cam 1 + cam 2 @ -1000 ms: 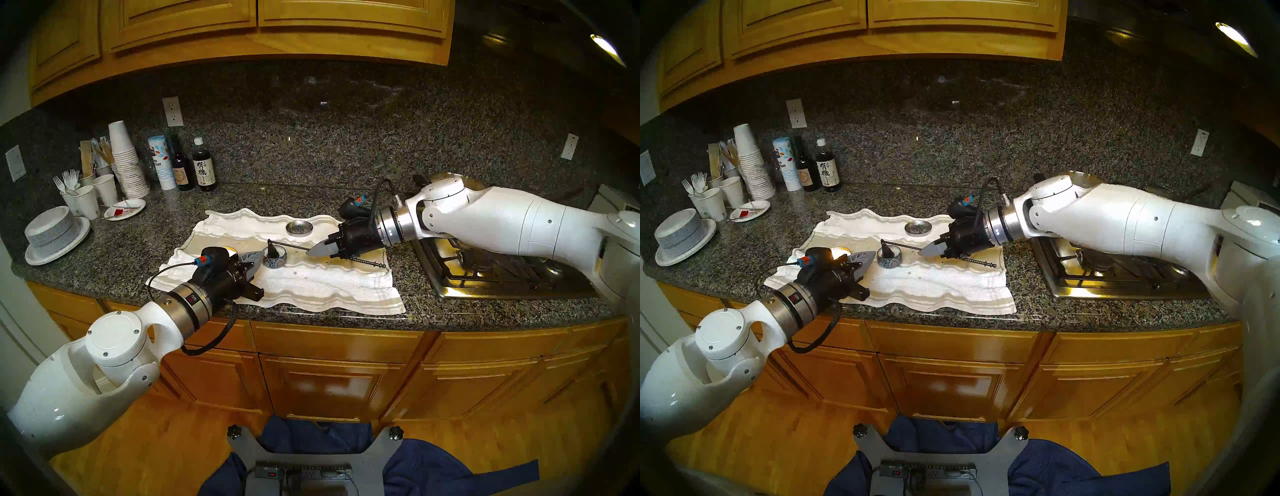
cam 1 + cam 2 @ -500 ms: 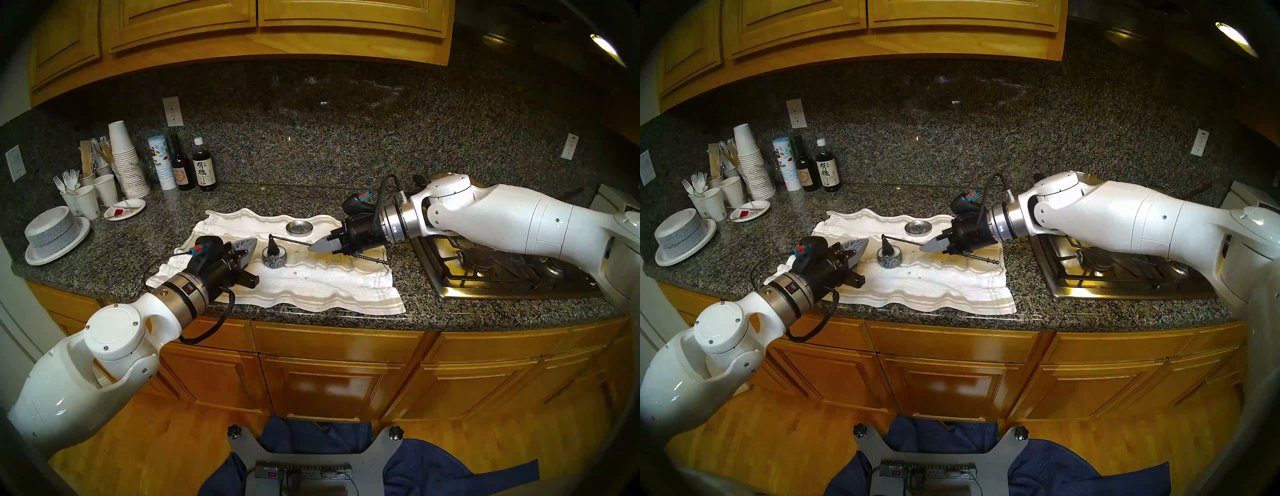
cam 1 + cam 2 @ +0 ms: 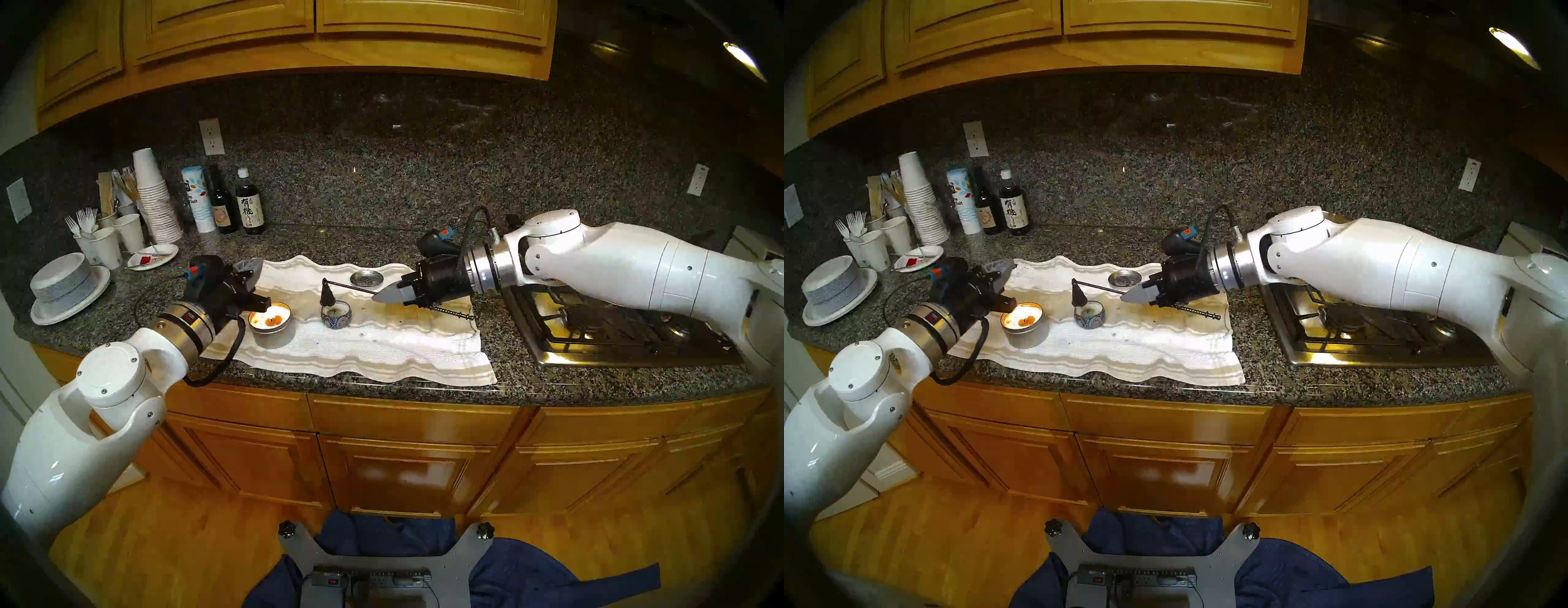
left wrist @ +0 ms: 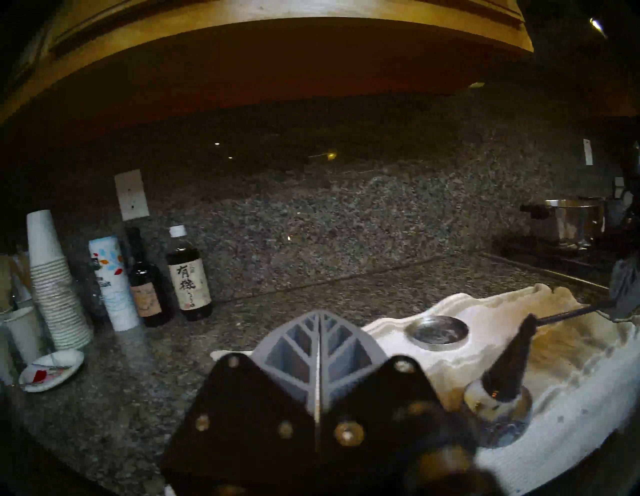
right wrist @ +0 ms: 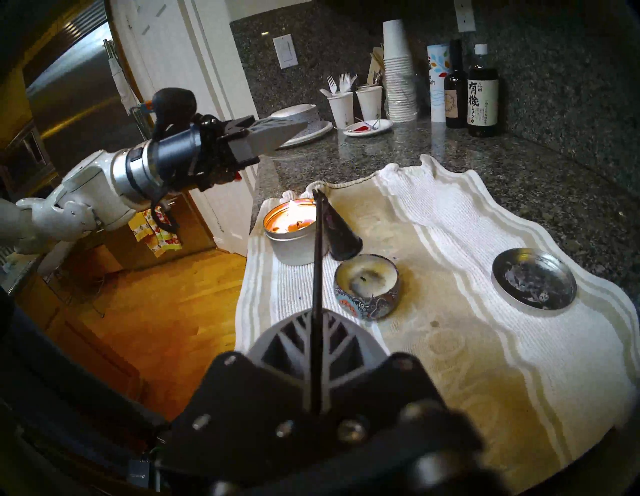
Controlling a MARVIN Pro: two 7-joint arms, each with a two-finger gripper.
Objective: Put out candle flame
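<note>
A lit candle in a silver tin (image 3: 271,323) (image 3: 1023,323) (image 5: 291,228) stands on the left part of a white towel (image 3: 382,339). A small patterned tin candle (image 3: 336,316) (image 5: 366,285) with a dark, unlit wick stands to its right. My right gripper (image 3: 384,294) (image 3: 1132,294) (image 5: 313,322) is shut on the rod of a black cone snuffer (image 3: 326,293) (image 5: 341,232). The cone hangs just above the towel between the two candles, by the small tin's left rim. My left gripper (image 3: 250,269) (image 4: 318,332) (image 5: 277,133) is shut and empty, up and left of the lit candle.
A round metal lid (image 3: 367,278) lies at the towel's back. A gas stove (image 3: 615,331) with a pot (image 4: 571,218) is on the right. Bottles (image 3: 250,204), stacked paper cups (image 3: 152,195), and plates (image 3: 68,288) stand at the back left of the granite counter.
My left arm drew back to the left and uncovered the lit candle. My right gripper lifted the snuffer cone off the small candle and carried it a little left.
</note>
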